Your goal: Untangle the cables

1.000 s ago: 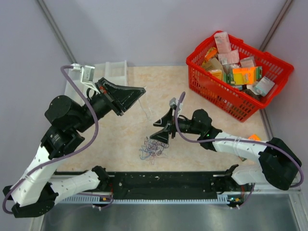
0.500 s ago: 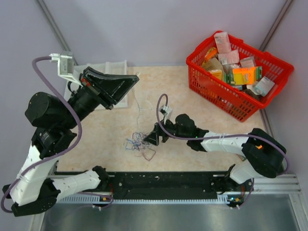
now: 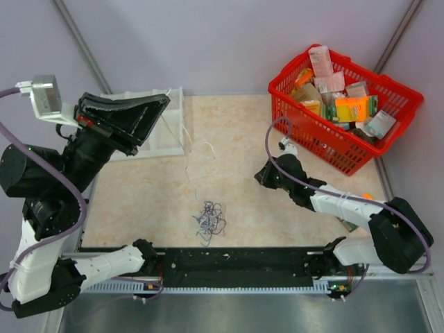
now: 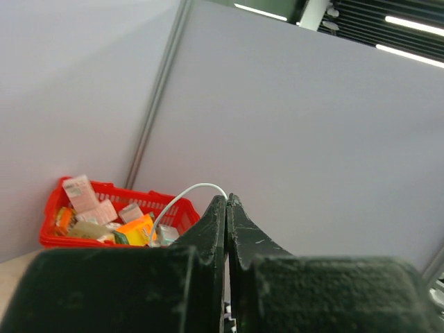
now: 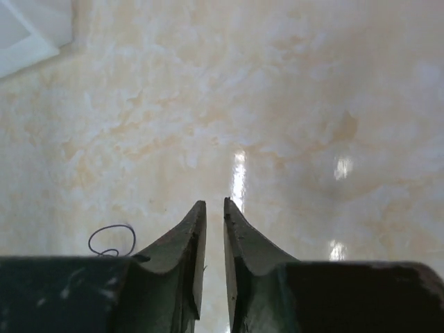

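Pale lilac-grey walls (image 3: pixel 229 41) enclose a beige marbled tabletop (image 3: pixel 139 201); grey posts (image 3: pixel 80 41) slant at 11 and 1 o'clock. Bright ceiling light strips (image 4: pixel 409 23) glow overhead.

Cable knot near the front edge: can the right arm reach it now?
Probably yes: bare tabletop lies between the right gripper and the cable knot. The pale strand rising to the left gripper leaves the knot's far side, away from that path.

The left gripper (image 3: pixel 165 99) is pinching a pale wire (image 3: pixel 186 149) well up-left of the cable knot (image 3: pixel 209 221), and the wire is trailing down into it. The right gripper (image 3: pixel 258 177) is hovering up-right of the knot, well apart from it.
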`<state>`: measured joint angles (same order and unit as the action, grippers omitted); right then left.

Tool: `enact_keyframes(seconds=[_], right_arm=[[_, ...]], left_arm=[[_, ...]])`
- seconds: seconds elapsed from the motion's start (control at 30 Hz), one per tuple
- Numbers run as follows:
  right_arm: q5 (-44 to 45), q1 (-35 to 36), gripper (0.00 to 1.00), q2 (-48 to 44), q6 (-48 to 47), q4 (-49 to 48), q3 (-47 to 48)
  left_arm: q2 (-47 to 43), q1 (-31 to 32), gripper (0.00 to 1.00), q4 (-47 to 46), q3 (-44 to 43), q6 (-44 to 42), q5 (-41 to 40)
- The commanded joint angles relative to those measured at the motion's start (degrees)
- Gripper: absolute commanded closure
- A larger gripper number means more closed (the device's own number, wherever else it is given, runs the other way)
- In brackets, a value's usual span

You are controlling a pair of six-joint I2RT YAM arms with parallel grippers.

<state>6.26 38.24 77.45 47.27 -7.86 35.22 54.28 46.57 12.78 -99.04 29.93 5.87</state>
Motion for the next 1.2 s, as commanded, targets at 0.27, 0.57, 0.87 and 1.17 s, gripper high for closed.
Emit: enact_keyframes(seconds=[0.27, 0.57, 0.87, 1.17], right_arm=[[-30.3, 14.0, 0.12, 2.2, -14.6, -27.7, 3.1], [-10.9, 24.3, 0.14, 18.7, -4.5, -9.5, 17.7], [1.5, 17.9, 0.49, 19.8, 7.8, 7.8, 19.1], [11.6, 1.4, 0.47, 4.8, 1.0, 17.2, 13.1]], left_arm=[[3.5, 0.1, 1.0, -1.7, -7.8, -5.7, -3.8], [4.6, 0.1, 1.0, -2.5, -11.9, -6.1, -3.9], [1.7, 0.1, 1.0, 0.4, -11.7, -8.9, -7.6], [-5.1, 0.1, 1.0, -0.8, -4.7, -13.0, -15.5]])
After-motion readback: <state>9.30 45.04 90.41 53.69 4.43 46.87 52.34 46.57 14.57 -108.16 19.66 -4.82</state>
